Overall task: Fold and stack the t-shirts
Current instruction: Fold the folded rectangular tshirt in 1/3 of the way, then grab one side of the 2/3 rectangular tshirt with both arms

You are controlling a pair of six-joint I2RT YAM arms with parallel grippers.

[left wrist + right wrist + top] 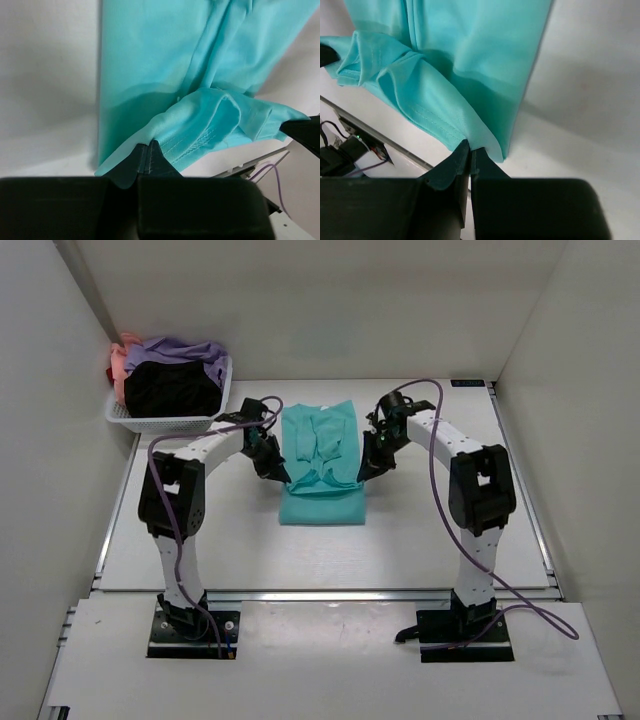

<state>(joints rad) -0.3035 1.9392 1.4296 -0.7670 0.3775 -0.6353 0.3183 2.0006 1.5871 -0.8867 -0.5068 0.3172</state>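
We pinch the soft teal cloth t-shirt (320, 455), lying mid white table (200, 540) with its long axis near-to-far: left gripper (283, 478) and right gripper (362, 478) are clamped on its lifted fold. The white plastic mesh basket (165, 424) holds a black shirt (170, 388), lavender shirt (185, 348) and pink shirt (120, 365).

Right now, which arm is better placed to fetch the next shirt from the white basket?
Left. The white plastic mesh basket stands far-left, near the left fingers; the right fingers are farther. Both pinch the teal cloth t-shirt.
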